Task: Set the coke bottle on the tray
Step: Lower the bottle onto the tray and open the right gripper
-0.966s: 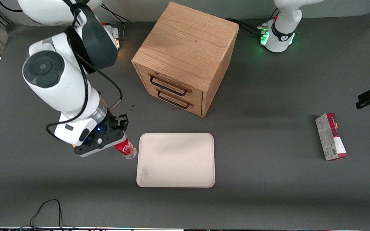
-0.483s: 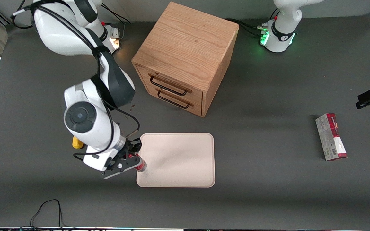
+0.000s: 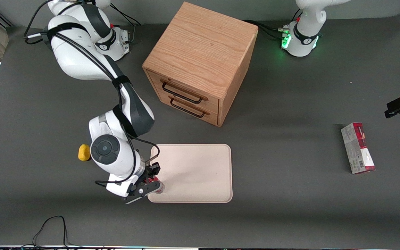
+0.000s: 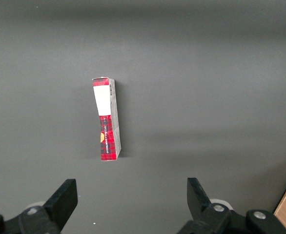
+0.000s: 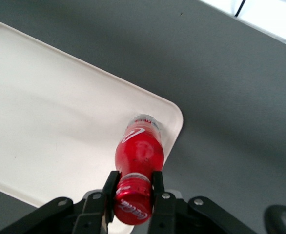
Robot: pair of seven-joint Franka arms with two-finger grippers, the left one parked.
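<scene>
Gripping the coke bottle (image 5: 139, 152) by its neck, the gripper (image 5: 133, 187) hangs over the tray (image 5: 45, 112) corner. That keeps it upright for lowering.

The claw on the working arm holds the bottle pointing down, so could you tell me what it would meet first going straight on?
The claw grips the coke bottle over a corner of the tray; the bottle's base would probably meet the tray first.
</scene>
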